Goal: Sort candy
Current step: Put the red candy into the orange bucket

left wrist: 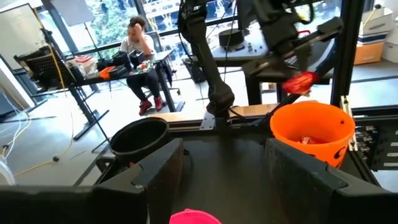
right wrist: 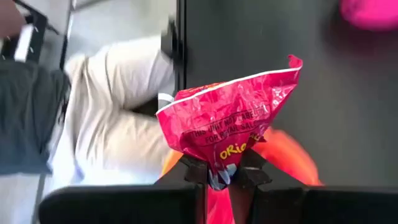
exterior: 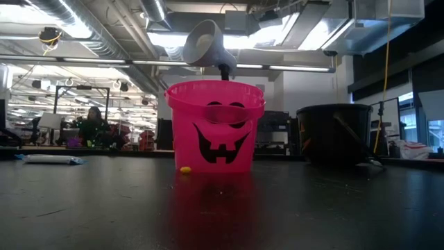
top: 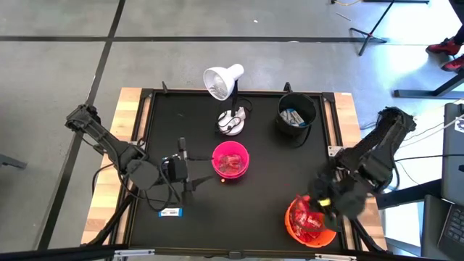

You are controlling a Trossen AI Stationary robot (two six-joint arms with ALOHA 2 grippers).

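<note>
Our right pincer [right wrist: 219, 177] is clamped on a shiny red candy packet [right wrist: 229, 130], pinching it by its lower end. In the high view it sits at about five o'clock on the desk [top: 268, 196], right over the orange bowl [top: 308, 226], which holds more red packets. So we judge the step in hand to be a place into the orange bowl: one red sweet is gripped and held above the heap, not yet let go.

Our left pincer [top: 187, 172] hangs with its fingers apart and nothing between them, at about eight o'clock on the desk, just beside the pink pumpkin-faced bucket [top: 230, 159] at the middle. We take it to be free for its own next pick.

Further out, a white-and-blue bar [top: 170, 212] lies alone on the desk near seven o'clock, and a tiny yellow sweet [exterior: 184, 169] rests against the foot of the pink bucket. The black bucket [top: 296, 114] at one o'clock has some white-and-blue bars inside. A white desk lamp [top: 225, 81] stands at twelve o'clock.

Since the orange bowl already holds red wrappers, we judge the next move calls for lowering the packet at five o'clock toward the heap, and only then parting the fingers.
</note>
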